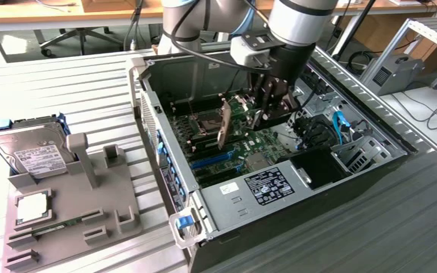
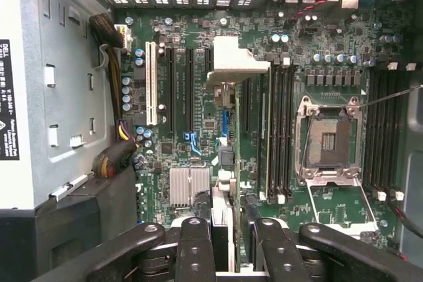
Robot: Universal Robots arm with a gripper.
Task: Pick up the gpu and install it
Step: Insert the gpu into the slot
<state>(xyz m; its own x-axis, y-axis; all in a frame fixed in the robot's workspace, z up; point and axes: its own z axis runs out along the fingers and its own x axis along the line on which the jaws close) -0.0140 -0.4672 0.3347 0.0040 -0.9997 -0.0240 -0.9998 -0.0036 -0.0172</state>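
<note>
Exterior view: the open computer case (image 1: pixel 203 224) lies on its side on the slatted metal table (image 1: pixel 44 96), filling the middle of the scene, with the motherboard (image 1: pixel 211 145) exposed on its floor. At about nine o'clock from the case sits the grey parts tray (image 1: pixel 116 196), which carries a silver hard drive (image 1: pixel 32 151) in a blue frame at its eleven o'clock corner, a processor chip (image 1: pixel 32 207) lower down, and a narrow green memory strip (image 1: pixel 59 226) near its six o'clock edge. The robot arm (image 1: pixel 298 25) reaches down into the case from twelve o'clock. Its gripper (image 1: pixel 268 111) hangs over the board, fingers clamped on the gpu (image 1: pixel 224 126), which stands on edge, tilted, just above the motherboard at the case's centre.

In the wrist view the black fingers (image 2: pixel 195 242) press on either side of the gpu's (image 2: pixel 225 163) thin edge, and the card's silver bracket (image 2: pixel 231 61) sits over the expansion slots, beside the empty processor socket (image 2: pixel 328 140).
</note>
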